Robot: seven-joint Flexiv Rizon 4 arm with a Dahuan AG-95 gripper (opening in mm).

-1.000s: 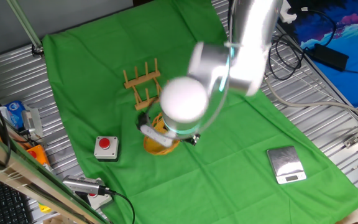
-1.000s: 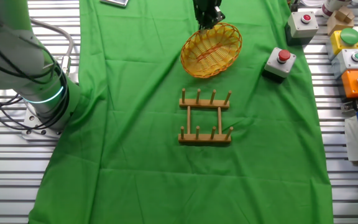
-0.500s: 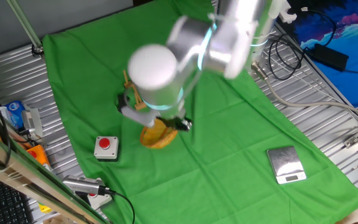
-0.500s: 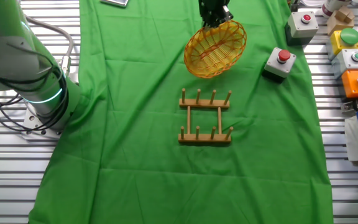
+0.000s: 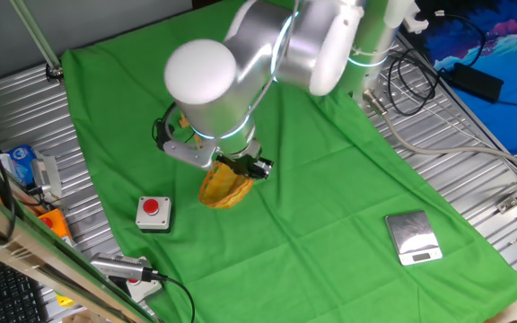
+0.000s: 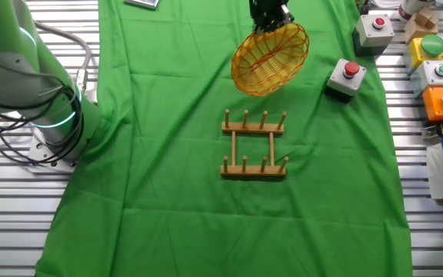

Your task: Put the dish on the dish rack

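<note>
Your fingers (image 6: 268, 21) are pinching the dish (image 6: 270, 58) by its far rim; it's looking light, stiff, open-weave, so you're needing only gentle pressure.

Robotics lab: slatted aluminium bench (image 6: 6, 215), push-button boxes (image 6: 345, 78), cables (image 5: 420, 81).

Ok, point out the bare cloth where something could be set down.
Free: the green cloth in front of the dish rack and to its arm-base side. Crowded: the right edge, with button boxes, and the stretch beyond the rack, under the held dish.
</note>
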